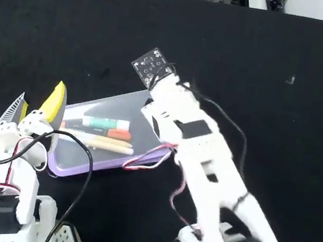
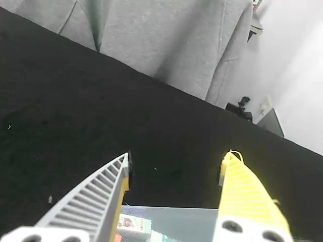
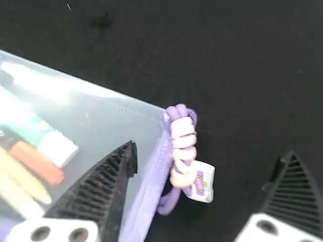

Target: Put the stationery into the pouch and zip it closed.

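The right tool (image 3: 211, 151) was spread over the soft cord (image 3: 182, 146) of the limp, slippery pouch (image 3: 96, 118), probably its best hold.

In the high view, the white right arm (image 1: 204, 158) covers the right end of the translucent, purple-edged pouch (image 1: 71, 149). The white left arm (image 1: 12, 152) covers the pouch corner nearest the back-left corner of the black worktop (image 1: 281, 66).

In the left wrist view, the frame edge cuts off the pouch (image 2: 192, 222). The labelled item (image 2: 132, 224) inside it cannot be identified.

In the right wrist view, the coloured stick-shaped stationery (image 3: 50, 151) is blurred behind the pouch wall and cut off at the frame edge, so item types cannot be determined. Print on the small white-and-purple tag (image 3: 202, 182) is illegible. The black fingers (image 3: 101, 186) of the right end effector (image 3: 211, 151) are cut off at their bases.
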